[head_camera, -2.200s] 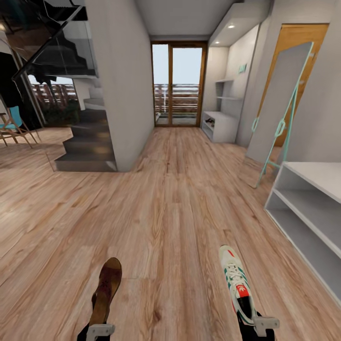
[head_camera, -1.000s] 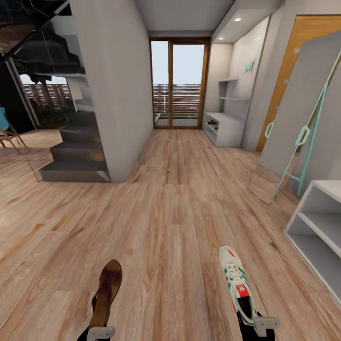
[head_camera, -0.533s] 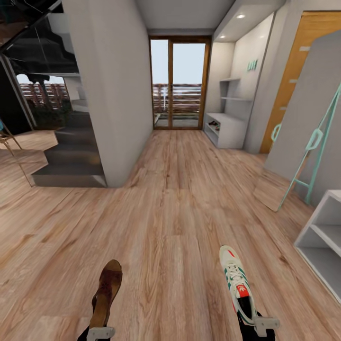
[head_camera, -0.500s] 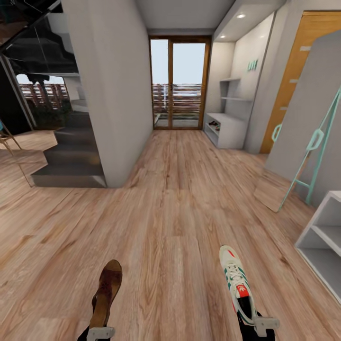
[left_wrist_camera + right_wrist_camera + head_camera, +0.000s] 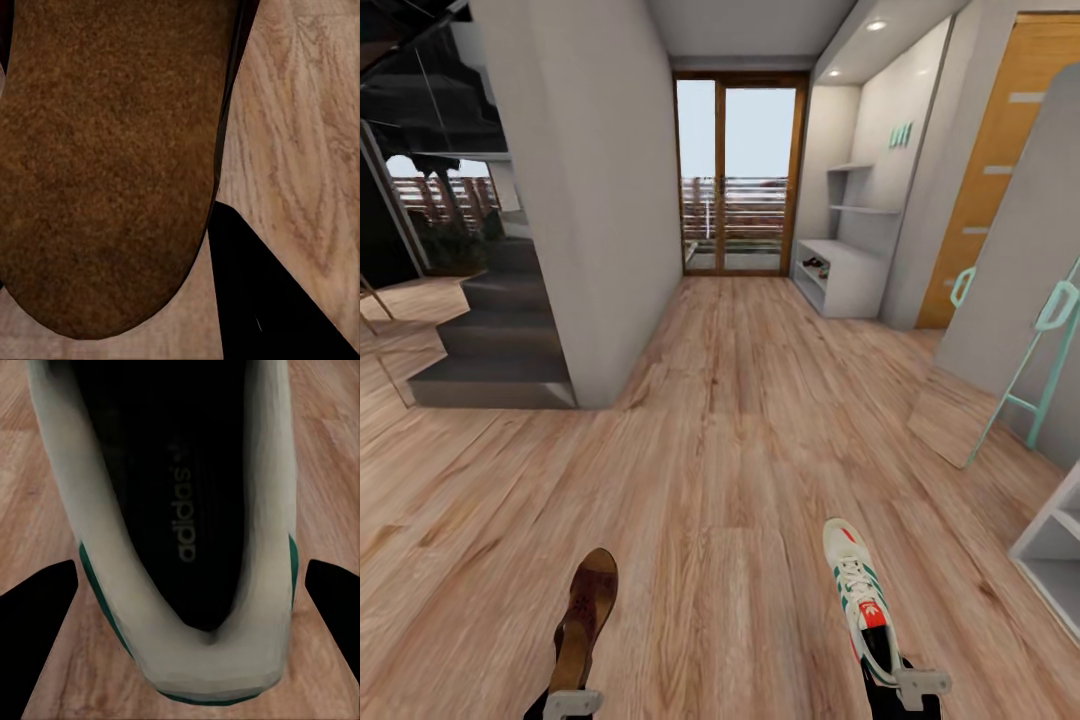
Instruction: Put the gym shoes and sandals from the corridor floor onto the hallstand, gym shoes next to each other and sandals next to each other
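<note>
One brown sandal (image 5: 586, 615) juts forward from my left gripper (image 5: 572, 702), which is shut on its heel end; its suede sole (image 5: 112, 165) sits close to the left wrist camera beside a dark finger (image 5: 262, 300). One white gym shoe (image 5: 860, 600) with green stripes and a red tongue patch is held by my right gripper (image 5: 910, 688), shut on its heel. The heel opening (image 5: 180, 510) lies between the two dark fingers (image 5: 37, 600). Both hang over the corridor floor (image 5: 730, 440). The hallstand (image 5: 848, 275) stands far ahead on the right, with small dark shapes on it.
A grey wall block (image 5: 590, 200) and dark stairs (image 5: 490, 340) stand on the left. A glass door (image 5: 738, 170) closes the corridor's end. On the right are a wooden door (image 5: 985, 200), a leaning teal-framed mirror (image 5: 1020, 280) and a low pale bench (image 5: 1055, 545).
The whole view has advanced down the corridor: mirror and low bench have slid toward the right edge, the hallstand looks larger. Sandal and gym shoe stay in the same place in my grippers.
</note>
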